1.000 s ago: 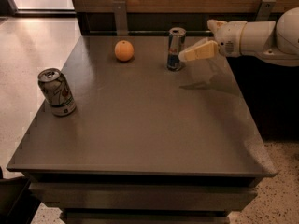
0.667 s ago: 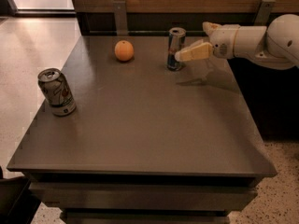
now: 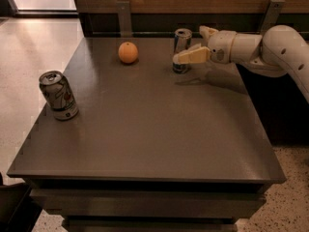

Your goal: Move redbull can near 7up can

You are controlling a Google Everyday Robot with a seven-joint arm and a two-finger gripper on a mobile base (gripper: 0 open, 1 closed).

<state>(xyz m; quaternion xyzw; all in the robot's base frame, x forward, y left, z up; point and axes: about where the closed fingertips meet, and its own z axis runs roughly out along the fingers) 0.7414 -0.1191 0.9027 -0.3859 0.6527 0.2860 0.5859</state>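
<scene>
The gripper (image 3: 189, 45) sits at the far right of the table (image 3: 159, 134), reaching in from the right on a pale arm (image 3: 273, 47) that runs nearly level above the surface. Its fingers are spread apart and hold nothing. The nearer finger (image 3: 192, 56) points left and crosses in front of the lower half of the redbull can (image 3: 181, 38); the farther one is a short stub showing just right of the can's top. Whether the nearer finger touches the can cannot be told.

At the left edge of the table, about midway back, the 7up can (image 3: 58, 96) stands upright, or very nearly so. Farther back and toward the middle lies an orange (image 3: 128, 52). Right of it, near the far edge, the redbull can stands upright, long axis vertical, shiny top up, well apart from the 7up can.
</scene>
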